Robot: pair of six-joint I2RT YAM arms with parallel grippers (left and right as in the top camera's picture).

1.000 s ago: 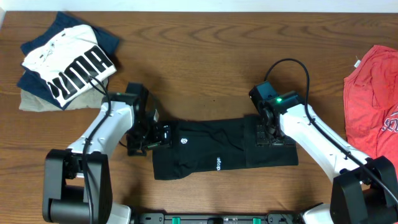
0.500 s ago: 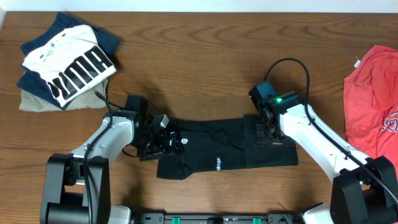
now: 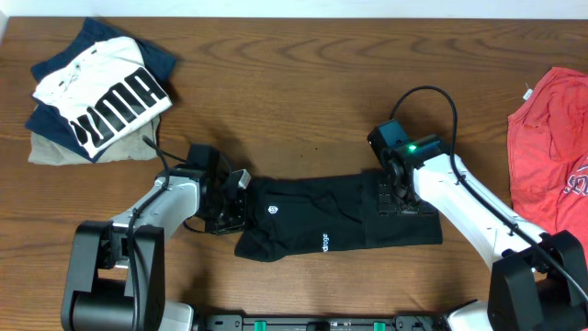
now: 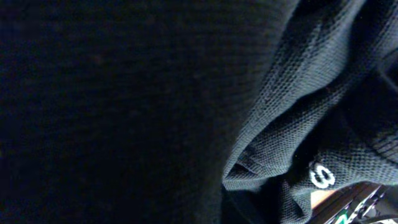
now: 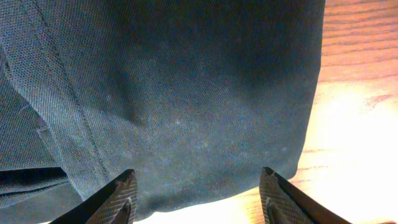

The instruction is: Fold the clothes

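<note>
The clothes [image 3: 335, 219], a black garment with a small white logo [image 3: 272, 211], lie flat across the middle of the table. My left gripper [image 3: 235, 206] sits low at their left edge and is shut on the bunched fabric there. Black cloth [image 4: 124, 106] fills the left wrist view, with a white mark [image 4: 321, 176] on a fold, and it hides the fingers. My right gripper [image 3: 401, 197] hovers over the garment's right end. It stands open, its fingers [image 5: 119, 194] spread wide above the dark fabric [image 5: 186, 93] near its edge.
A white PUMA shirt [image 3: 103, 99] lies on a stack of folded clothes at the back left. A red T-shirt [image 3: 551, 147] lies at the right edge. Bare wooden table [image 3: 294, 83] stretches behind the garment.
My left gripper slid right onto the garment's left edge and shut. That edge has bunched and shifted slightly right. The right arm has not moved.
</note>
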